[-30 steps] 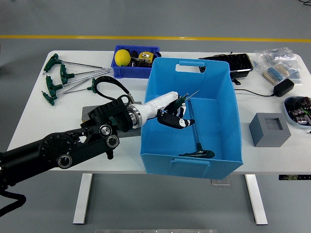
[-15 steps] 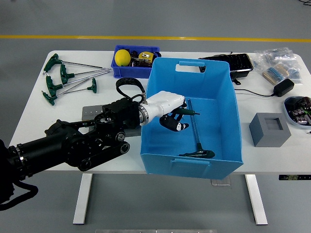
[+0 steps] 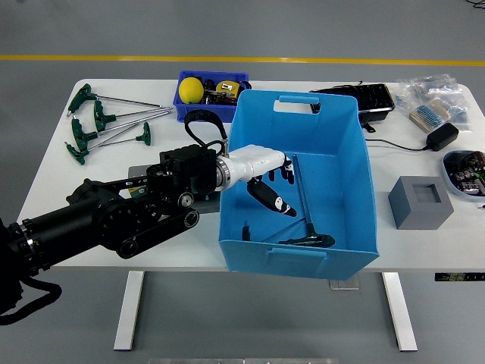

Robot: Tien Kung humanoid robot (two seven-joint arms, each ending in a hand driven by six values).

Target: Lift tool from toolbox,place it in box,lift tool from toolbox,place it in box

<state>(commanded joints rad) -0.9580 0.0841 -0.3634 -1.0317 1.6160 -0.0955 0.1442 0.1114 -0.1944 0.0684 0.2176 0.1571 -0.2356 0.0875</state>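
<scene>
We cannot read any text, number or brand in this view. The printed labels on the bags point(image 3: 433, 98) at the far right of the table point(image 3: 68, 182) are too small and blurred for us to read.

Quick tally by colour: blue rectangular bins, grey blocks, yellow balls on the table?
Blue rectangular bins: 2, large bin and small bin
Grey block: 1
Yellow ball: 1
Total: 4

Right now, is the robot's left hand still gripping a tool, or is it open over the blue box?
Open. The left hand hangs inside the blue box with fingers spread downward, holding nothing; a T-handle tool lies on the box floor.
</scene>
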